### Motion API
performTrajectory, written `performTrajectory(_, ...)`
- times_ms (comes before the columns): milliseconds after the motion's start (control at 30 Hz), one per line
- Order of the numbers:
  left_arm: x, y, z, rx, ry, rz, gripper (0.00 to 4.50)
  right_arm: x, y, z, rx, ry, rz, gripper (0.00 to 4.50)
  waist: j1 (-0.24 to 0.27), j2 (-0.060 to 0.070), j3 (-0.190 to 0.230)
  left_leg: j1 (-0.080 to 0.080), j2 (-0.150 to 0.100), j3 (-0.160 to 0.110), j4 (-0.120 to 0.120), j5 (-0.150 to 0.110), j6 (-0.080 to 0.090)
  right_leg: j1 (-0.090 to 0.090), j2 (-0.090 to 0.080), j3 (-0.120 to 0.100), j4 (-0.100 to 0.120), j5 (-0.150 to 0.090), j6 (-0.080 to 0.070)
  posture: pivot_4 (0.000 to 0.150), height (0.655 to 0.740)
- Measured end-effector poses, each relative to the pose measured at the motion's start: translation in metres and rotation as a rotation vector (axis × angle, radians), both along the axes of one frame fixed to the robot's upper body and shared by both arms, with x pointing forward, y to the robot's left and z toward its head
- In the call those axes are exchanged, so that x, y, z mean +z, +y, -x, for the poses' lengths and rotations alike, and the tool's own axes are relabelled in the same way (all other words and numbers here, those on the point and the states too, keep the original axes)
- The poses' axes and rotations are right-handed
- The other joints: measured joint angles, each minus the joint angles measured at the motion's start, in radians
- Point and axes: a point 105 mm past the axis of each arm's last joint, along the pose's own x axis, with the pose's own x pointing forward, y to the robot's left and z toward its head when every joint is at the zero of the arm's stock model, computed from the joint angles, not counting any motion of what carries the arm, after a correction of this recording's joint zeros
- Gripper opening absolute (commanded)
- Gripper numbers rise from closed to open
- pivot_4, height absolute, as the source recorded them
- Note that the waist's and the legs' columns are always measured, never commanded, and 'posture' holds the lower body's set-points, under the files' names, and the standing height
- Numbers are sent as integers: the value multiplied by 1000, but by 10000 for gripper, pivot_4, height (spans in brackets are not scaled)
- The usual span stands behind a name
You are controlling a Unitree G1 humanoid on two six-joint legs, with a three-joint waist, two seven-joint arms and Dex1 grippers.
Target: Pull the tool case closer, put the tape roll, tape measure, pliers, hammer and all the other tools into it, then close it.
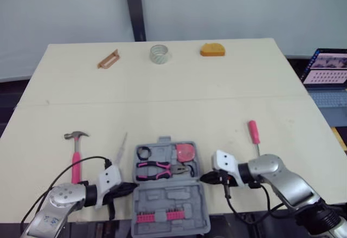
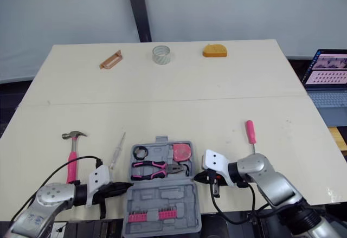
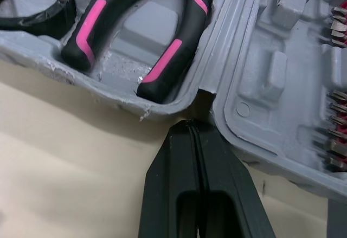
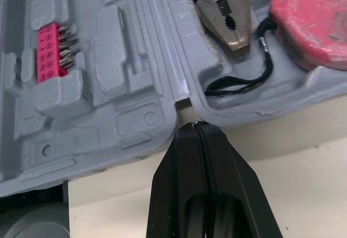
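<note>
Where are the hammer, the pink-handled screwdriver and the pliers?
hammer [image 1: 76,158], left eye view, on its pink handle.
pink-handled screwdriver [image 1: 253,132], left eye view, on the handle.
pliers [image 1: 161,169], left eye view, on the handles near the pivot.

**Grey case, pink tools, cream table**

I see a cream table [image 1: 179,86] carrying a grey tool case [image 1: 171,197]. The pliers [image 1: 154,168] have black grips striped pink. The tape measure [image 1: 185,152] is red, the bit strip [image 1: 160,216] and hammer [image 1: 76,154] handle pink. My left claw [image 3: 190,127] and right claw [image 4: 195,127] are black.
</note>
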Motion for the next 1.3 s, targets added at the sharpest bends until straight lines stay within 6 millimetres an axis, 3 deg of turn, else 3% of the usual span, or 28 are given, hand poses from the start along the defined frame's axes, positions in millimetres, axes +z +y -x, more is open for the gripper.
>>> performTrajectory(600, 3, 3, -13, 11, -19, -7, 187, -2, 5, -2, -37, 29, -29, 0, 0, 0, 0, 0, 0, 0, 1, 0, 0, 0, 0, 0, 1, 0, 0, 1500, 7400)
performTrajectory(1300, 9, -7, -41, 32, -73, 21, 187, 2, -4, -26, -135, -7, -41, 0, -1, 0, 0, 0, 0, 0, 1, 0, 0, 0, 0, 0, 1, 0, 0, 1500, 7400)
